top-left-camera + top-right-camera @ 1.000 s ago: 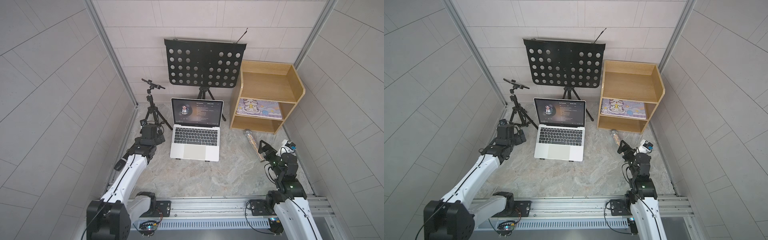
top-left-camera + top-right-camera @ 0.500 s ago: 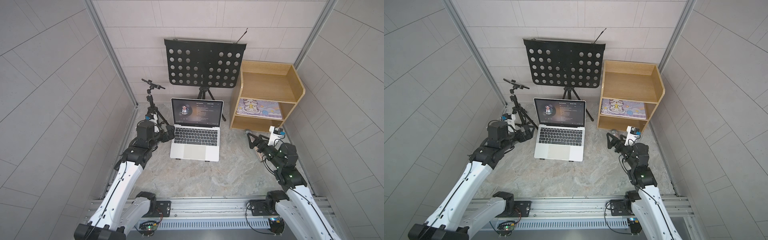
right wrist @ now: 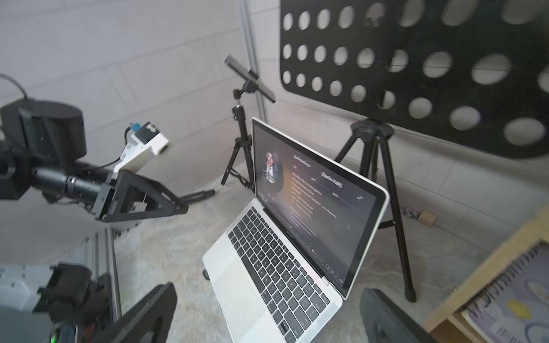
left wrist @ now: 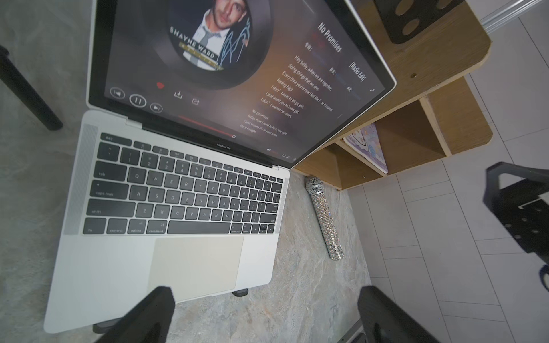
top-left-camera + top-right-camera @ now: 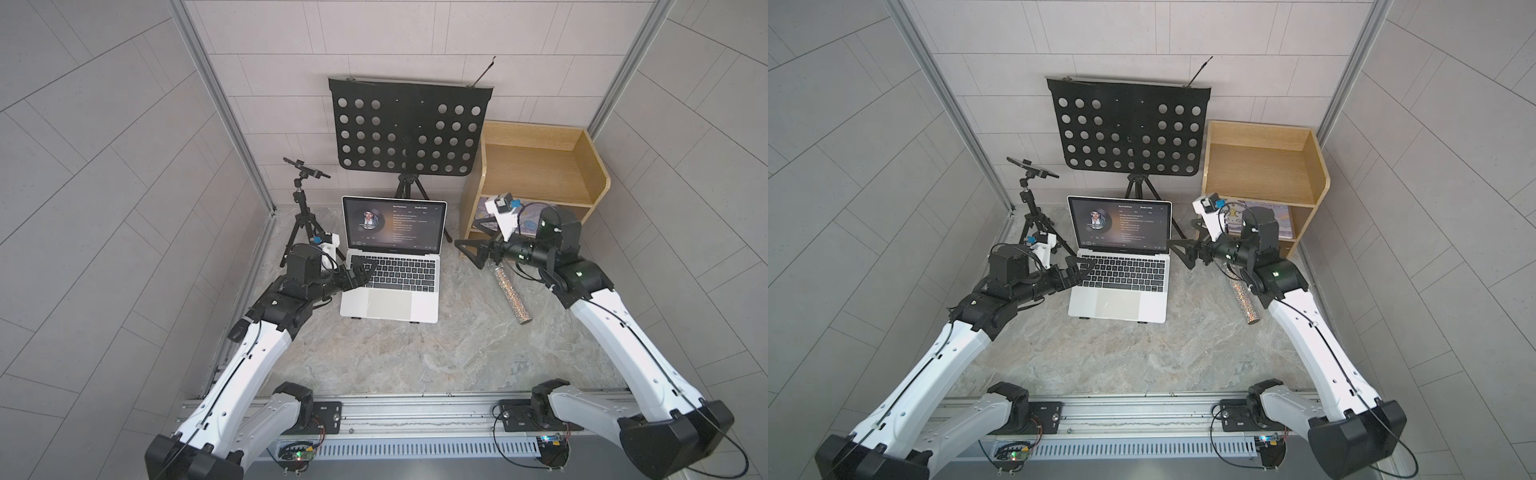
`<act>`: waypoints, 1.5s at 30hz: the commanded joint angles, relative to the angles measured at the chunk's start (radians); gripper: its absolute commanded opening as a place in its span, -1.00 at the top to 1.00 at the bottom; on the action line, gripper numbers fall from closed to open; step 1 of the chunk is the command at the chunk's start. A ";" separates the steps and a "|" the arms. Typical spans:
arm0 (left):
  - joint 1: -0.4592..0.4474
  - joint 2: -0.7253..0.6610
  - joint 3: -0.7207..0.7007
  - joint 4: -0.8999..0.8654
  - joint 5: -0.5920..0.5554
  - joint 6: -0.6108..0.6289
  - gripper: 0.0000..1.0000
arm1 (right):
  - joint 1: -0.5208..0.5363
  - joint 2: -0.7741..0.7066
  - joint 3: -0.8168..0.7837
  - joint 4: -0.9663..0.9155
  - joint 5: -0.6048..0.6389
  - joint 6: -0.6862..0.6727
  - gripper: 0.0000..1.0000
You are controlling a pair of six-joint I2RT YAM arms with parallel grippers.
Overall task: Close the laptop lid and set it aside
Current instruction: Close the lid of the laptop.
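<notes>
Laptop point(image 5: 388, 301) stands open at centre frame in both top views, lid point(image 5: 395, 226) raised. Both left fingers point(image 4: 151, 314) and right fingers point(image 3: 148, 311) are spread, empty.

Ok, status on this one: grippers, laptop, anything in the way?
Left gripper open, empty, left of the laptop. Right gripper open, empty, right of the laptop lid. Lid up, untouched. Glitter microphone on the table, right of the laptop.

We see a marbled worktop point(image 5: 395, 357) carrying the open laptop point(image 5: 388, 301), a glittery microphone point(image 5: 510, 295), a small tripod point(image 5: 302, 224), a music stand point(image 5: 409, 189) and a wooden shelf unit point(image 5: 592, 166).
</notes>
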 commanded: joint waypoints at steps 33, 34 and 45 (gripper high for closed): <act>-0.030 0.023 -0.011 -0.078 -0.017 -0.003 -1.00 | 0.162 0.633 0.701 -0.369 0.376 -0.621 -0.95; -0.030 0.023 -0.012 -0.078 -0.018 -0.001 -1.00 | 0.161 0.638 0.703 -0.369 0.376 -0.623 -0.95; -0.060 0.035 -0.033 -0.065 -0.017 0.015 -1.00 | 0.162 0.660 0.693 -0.393 0.355 -0.646 -0.89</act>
